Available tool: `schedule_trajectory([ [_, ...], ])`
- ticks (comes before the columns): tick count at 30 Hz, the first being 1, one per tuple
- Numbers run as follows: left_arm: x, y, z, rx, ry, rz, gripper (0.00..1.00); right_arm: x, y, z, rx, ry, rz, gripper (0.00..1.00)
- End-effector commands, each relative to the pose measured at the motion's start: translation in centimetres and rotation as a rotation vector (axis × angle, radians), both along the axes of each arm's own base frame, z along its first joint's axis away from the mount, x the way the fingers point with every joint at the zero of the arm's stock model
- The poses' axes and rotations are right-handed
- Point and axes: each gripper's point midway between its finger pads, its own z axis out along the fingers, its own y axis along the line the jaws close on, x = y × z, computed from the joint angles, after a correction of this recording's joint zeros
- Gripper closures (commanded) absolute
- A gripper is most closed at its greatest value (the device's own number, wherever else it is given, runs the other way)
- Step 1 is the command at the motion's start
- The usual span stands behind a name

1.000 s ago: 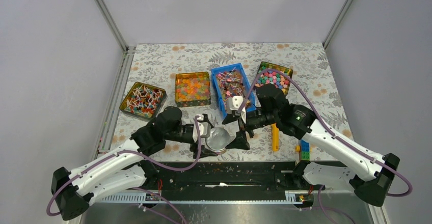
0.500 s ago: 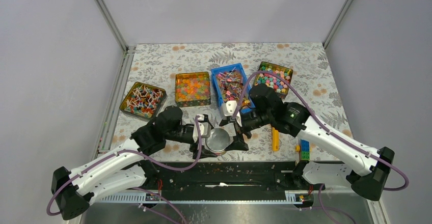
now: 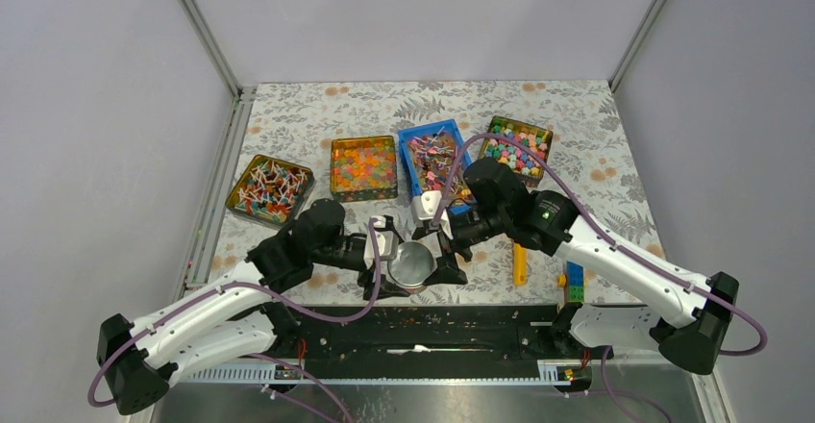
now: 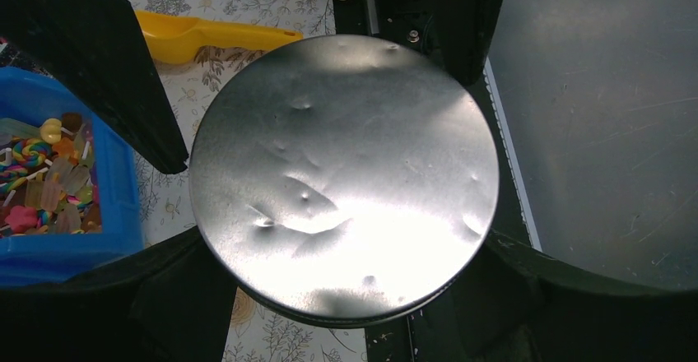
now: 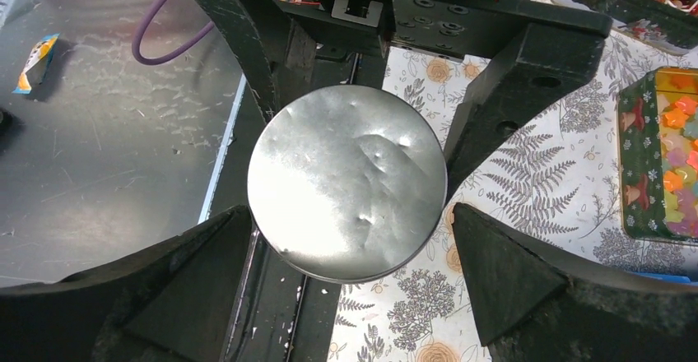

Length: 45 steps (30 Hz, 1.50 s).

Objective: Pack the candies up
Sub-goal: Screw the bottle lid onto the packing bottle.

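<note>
Right gripper (image 5: 350, 214) has barely moved over the round metal tin (image 3: 413, 264) since a second ago, and its wrist now sits over the near end of the blue bin (image 3: 408, 168). Tin showed as a near-round disc then and reads the same from above now. Left arm has barely shifted. Jaws, right pair: spread to the tin's full width, tips at the rim on either side, touching or a hair off; cannot tell if clamped. Left gripper (image 4: 346, 251) is also spread wide, fingers hugging the tin from the opposite side with the tin's edge overlapping them; reads as holding it. Four fingers ring the tin. Its top face is closed: bare silver, dented in several spots, glare across it. Judgement: lid on, so nothing is packed yet; the pose looks like a set-up to pull the lid while the left steadies. Tin is close to the near edge of the table (image 3: 577, 115). Some candies lie in the blue bin just behind the tin, a heaped jumble of tiny twist wraps, pink, red, brown and white from above. Left wrist view of one corner shows pale translucent wrappers, a rainbow swirl and a red flower-shaped piece. Yellow scoop (image 3: 519, 260) lies on the table just right of the grippers, nothing touching it.
</note>
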Motion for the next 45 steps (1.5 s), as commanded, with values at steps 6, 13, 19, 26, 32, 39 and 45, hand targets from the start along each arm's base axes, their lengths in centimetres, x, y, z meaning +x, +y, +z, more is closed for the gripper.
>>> schedule_trajectory([
  [6,0.1,-0.9,4.3,-0.114,-0.092,-0.044,0.5,-0.3,0.8,1.6,0.025,-0.037,0.031,0.04],
  [13,0.9,-1.0,4.5,-0.108,-0.097,0.007,0.53,0.8,0.8,0.3,-0.022,-0.035,-0.069,0.13],
  [19,2.0,-1.0,4.9,-0.119,-0.105,0.073,0.53,1.6,1.3,-0.9,-0.054,-0.019,-0.187,0.23],
  [26,3.7,-1.0,5.5,-0.126,-0.125,0.169,0.54,2.1,2.4,-1.9,-0.084,0.042,-0.336,0.38],
  [32,5.1,-0.8,6.0,-0.136,-0.135,0.253,0.54,3.1,3.2,-2.5,-0.092,0.074,-0.51,0.39],
  [39,5.6,-0.3,5.7,-0.128,-0.138,0.299,0.55,3.3,3.0,-2.4,-0.079,0.064,-0.538,0.15],
  [45,5.0,0.6,4.6,-0.094,-0.146,0.294,0.54,2.4,1.7,-1.1,-0.013,-0.023,-0.456,0.01],
])
